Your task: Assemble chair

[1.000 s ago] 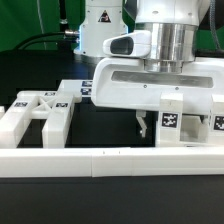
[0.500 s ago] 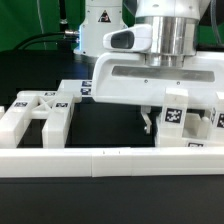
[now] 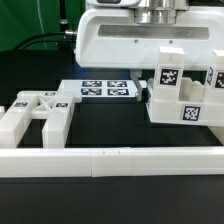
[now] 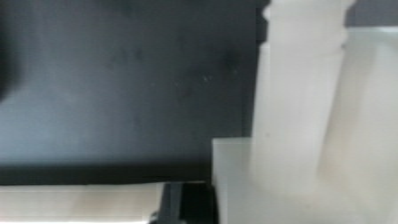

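My main worry is the grip. The gripper [image 3: 150,85] is clenched tight and one finger shows just to the left of the tagged chair piece [image 3: 185,95], which hangs right under it at the exterior view's right, apparently clear of the tabletop [image 3: 100,128]. I take it to be grasping that piece by some thin part I cannot see. A chunky block held by a narrow pinch could swing or twist, and the smooth white plastic looks slippery enough to slide out if I move fast. The wrist view shows only a blurred white post and a ledge of the piece against the dark surface, so it cannot tell me how squarely the piece sits in the jaws, and a tilt would spoil any later fit. If I carry it toward the exterior view's left, its lower edge could clip the marker board [image 3: 105,89], which lies flat just beside it, or knock the X-braced frame [image 3: 40,112] resting further left out of position. Toward the camera, the long border wall [image 3: 110,160] runs across the front near the piece, so a low pass risks catching on it. The tabletop is matte black, flat and bare between the parts, so a dropped piece would likely tumble rather than stick. Behind it I see a green backdrop [image 3: 25,25] and dark cables [image 3: 45,42] at the exterior view's left, well apart from the work.
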`<state>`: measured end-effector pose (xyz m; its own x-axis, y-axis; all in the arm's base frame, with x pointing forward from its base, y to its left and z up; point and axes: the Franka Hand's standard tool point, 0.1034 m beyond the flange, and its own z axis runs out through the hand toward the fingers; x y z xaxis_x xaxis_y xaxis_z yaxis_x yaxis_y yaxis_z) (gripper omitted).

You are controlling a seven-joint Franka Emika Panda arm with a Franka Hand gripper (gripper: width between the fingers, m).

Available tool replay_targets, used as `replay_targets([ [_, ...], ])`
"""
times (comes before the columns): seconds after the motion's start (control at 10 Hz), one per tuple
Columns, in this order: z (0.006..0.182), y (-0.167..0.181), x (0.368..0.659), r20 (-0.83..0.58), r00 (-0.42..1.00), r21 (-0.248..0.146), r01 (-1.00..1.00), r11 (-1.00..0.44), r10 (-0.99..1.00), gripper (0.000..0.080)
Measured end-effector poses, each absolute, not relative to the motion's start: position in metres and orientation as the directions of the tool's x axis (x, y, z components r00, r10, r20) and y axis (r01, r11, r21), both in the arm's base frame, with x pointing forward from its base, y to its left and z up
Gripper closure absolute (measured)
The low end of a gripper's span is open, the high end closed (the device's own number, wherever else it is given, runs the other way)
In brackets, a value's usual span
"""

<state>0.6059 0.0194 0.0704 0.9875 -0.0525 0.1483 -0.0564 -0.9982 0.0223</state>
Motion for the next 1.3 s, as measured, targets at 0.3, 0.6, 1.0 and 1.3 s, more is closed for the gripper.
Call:
replay_targets([
  [0.3,0.067,0.022,0.595,-0.059,0.997,0.004,-0.059,-0.998,-0.059,0.0766],
  [0.6,0.069,0.013,0.58,-0.314,0.949,-0.036,0.025,-0.999,0.036,0.0766],
  [1.0,0.064,0.007,0.575,-0.595,0.803,-0.054,0.011,-0.998,0.041,0.0766],
  [1.3,0.057,-0.004,0.562,-0.764,0.643,-0.055,0.013,-0.998,0.05,0.0766],
])
